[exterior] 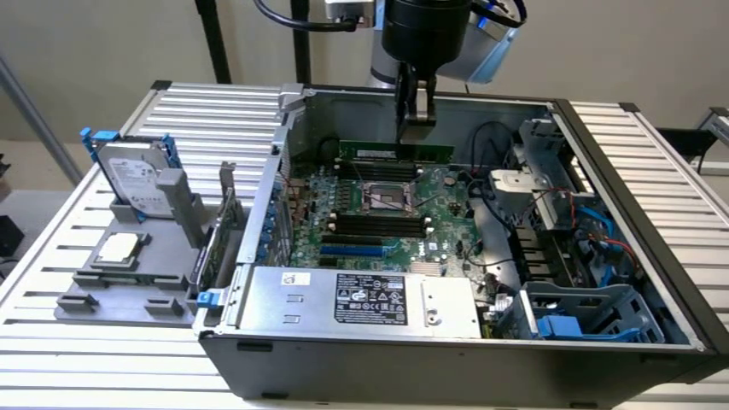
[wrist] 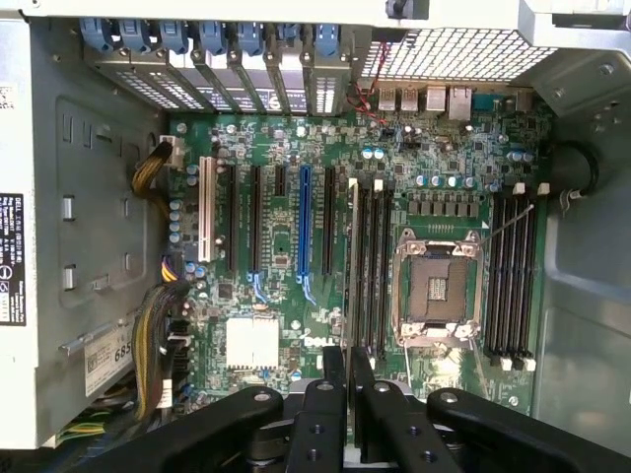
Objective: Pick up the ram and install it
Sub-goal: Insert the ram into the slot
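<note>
The ram (exterior: 395, 152), a long green stick with dark chips, hangs level above the motherboard (exterior: 341, 192) inside the open computer case. My gripper (exterior: 416, 122) is shut on its top edge from above. In the wrist view the ram (wrist: 352, 256) is edge-on, a thin line running out from between my fingers (wrist: 333, 394). It lies over the black memory slots (wrist: 373, 266) beside the empty processor socket (wrist: 437, 286). A second bank of black slots (wrist: 513, 276) sits on the socket's other side. The ram does not touch a slot.
The case walls (exterior: 285, 128) ring the board. A power supply (exterior: 364, 299) fills the near side, and cables and a blue drive cage (exterior: 569, 320) crowd the exterior view's right. Outside, on the exterior view's left, a grey fixture (exterior: 114, 295) holds a silver hard drive (exterior: 131, 179) and a square processor chip (exterior: 118, 248).
</note>
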You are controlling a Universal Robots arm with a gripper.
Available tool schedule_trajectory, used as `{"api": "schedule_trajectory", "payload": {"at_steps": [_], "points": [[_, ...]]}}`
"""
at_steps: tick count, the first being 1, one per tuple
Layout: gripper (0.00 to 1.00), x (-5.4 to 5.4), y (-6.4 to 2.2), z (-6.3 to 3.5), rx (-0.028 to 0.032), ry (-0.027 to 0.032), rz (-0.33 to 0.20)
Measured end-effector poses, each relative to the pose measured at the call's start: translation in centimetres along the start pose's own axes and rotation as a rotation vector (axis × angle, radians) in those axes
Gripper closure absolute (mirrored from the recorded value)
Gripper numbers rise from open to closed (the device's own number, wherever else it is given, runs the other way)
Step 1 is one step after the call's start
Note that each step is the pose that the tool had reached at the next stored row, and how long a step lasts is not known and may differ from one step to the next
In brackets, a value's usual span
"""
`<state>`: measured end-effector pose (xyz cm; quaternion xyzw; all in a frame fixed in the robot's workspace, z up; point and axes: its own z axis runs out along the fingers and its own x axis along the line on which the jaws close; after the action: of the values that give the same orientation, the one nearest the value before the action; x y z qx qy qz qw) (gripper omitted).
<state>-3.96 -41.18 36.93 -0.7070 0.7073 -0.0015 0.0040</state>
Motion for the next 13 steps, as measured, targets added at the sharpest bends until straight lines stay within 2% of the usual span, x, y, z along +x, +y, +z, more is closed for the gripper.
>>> {"api": "schedule_trajectory", "payload": {"at_steps": [4, 13], "points": [[0.86, 0.0, 0.00, 0.06, 0.0001, -0.0002, 0.000], [0.86, 0.0, 0.59, 1.66, 0.0001, 0.0000, 0.000]]}}
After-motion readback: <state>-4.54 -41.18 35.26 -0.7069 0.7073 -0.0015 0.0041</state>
